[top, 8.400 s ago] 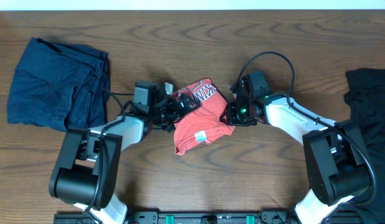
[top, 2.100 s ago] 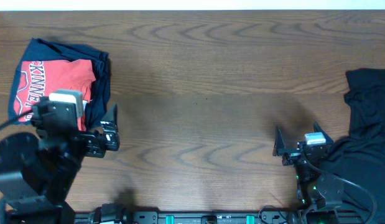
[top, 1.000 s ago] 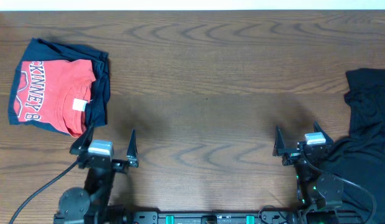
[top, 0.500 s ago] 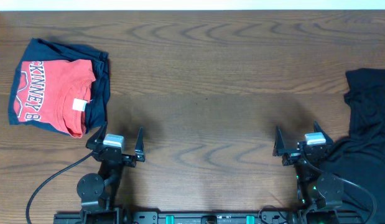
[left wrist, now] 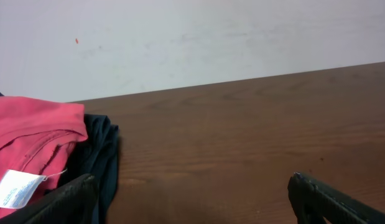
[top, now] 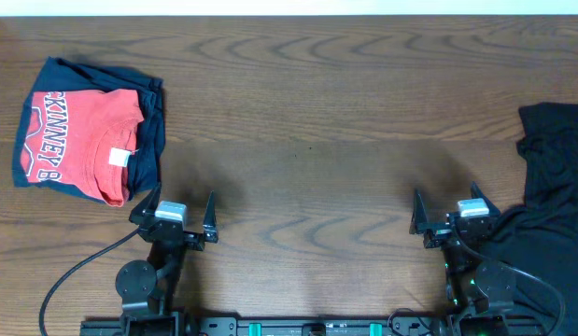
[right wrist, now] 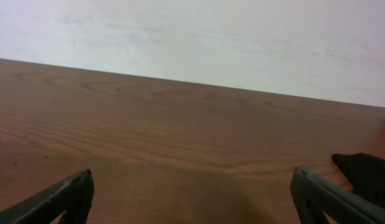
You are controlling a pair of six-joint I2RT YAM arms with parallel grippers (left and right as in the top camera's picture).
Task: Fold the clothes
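Resting stack: a folded coral-red T-shirt [top: 81, 142] lies on top of a folded navy garment [top: 150, 103] at the far left of the tabletop [top: 307, 93]. Navy cloth shows past the shirt's top, right and lower edges.
T-shirt details: white block lettering [top: 44, 135] runs sideways along the shirt's left side. A small white tag [top: 119, 159] lies near its right edge.
Black garment: the black garment [top: 550, 177] is heaped unfolded at the right edge of the tabletop and is partly cut off by the frame.
Left end effector: the left end effector [top: 181, 207] is released, its jaws spread wide with only bare wood between them. It sits near the front edge, close below the stack's right corner and apart from it.
Right end effector: the right end effector [top: 446, 207] is released, jaws wide and empty. It sits near the front edge, just beside the black garment.
Left wrist view: red cloth, tag and navy fold fill the left side.
Right wrist view: mostly bare wood, with a black cloth corner at the right.
Cable: a dark cable [top: 74, 275] curves over the tabletop by the left arm.
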